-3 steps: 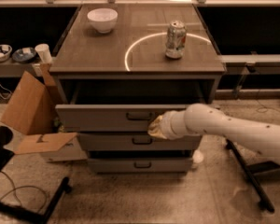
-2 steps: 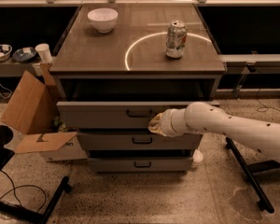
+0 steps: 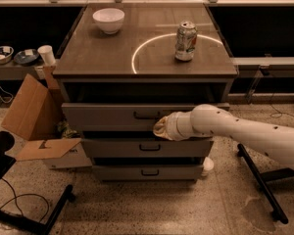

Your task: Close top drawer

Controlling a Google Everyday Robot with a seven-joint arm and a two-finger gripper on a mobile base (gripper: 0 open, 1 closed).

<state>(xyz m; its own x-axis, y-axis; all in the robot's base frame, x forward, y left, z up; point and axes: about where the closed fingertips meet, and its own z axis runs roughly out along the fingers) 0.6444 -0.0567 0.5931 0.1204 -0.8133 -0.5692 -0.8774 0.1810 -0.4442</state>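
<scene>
Working the rig remotely, I have the arm's gripper (image 3: 161,126) pressed against the front of the top drawer (image 3: 103,116), just below and right of its dark handle (image 3: 147,115). In the last second the drawer has slid inward, and its front now sits further back under the cabinet top (image 3: 112,58). It still stands proud of the two lower drawer fronts (image 3: 108,148), so I judge the close nearly done but not finished. I cannot tell whether the gripper is clenched or released. The drawer is wide, grey and the tallest of three, with a dark gap above its panel.
</scene>
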